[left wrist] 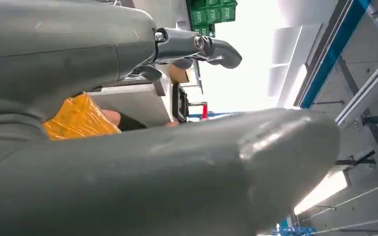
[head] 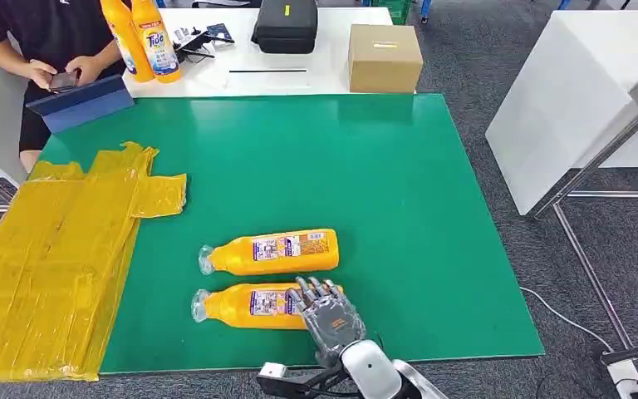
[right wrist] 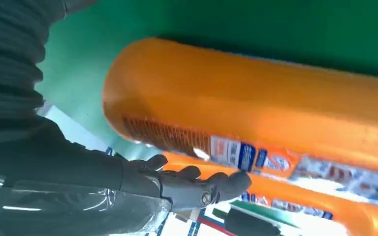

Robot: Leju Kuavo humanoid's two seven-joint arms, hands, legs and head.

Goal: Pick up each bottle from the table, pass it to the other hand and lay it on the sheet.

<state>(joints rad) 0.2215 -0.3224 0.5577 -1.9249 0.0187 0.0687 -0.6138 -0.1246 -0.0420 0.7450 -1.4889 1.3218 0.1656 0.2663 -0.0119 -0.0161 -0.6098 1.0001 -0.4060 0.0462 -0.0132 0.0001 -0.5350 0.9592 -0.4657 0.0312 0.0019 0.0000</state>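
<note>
Nearest of all, the right hand (head: 326, 314) reaches in from the near edge of the green mat (head: 399, 191) and lies over the base end of the near bottle (head: 253, 305), its fingers (head: 314, 291) slightly apart and draped on top of the orange body; the right wrist view shows the dark fingers (right wrist: 197, 183) stretched out beside that bottle (right wrist: 256, 113), but whether they actually clasp it cannot be told. Both orange bottles lie on their sides near the middle of the mat's near half, caps pointing left, the far bottle (head: 272, 252) just beyond the near one and parallel to it, with a narrow strip of green between them. To their left, the yellow sheet (head: 58, 258) is spread over the mat's left edge, crumpled at its far end, with no bottle on it. In the left wrist view the left hand (left wrist: 192, 46) is raised, its fingers stretched out with nothing between them. Beyond the mat, a white table (head: 332, 58) carries two upright orange bottles (head: 143, 37), a black case (head: 285, 25) and a cardboard box (head: 384, 56). At the far left a person (head: 41, 41) holds a phone over a blue folder (head: 79, 102).
</note>
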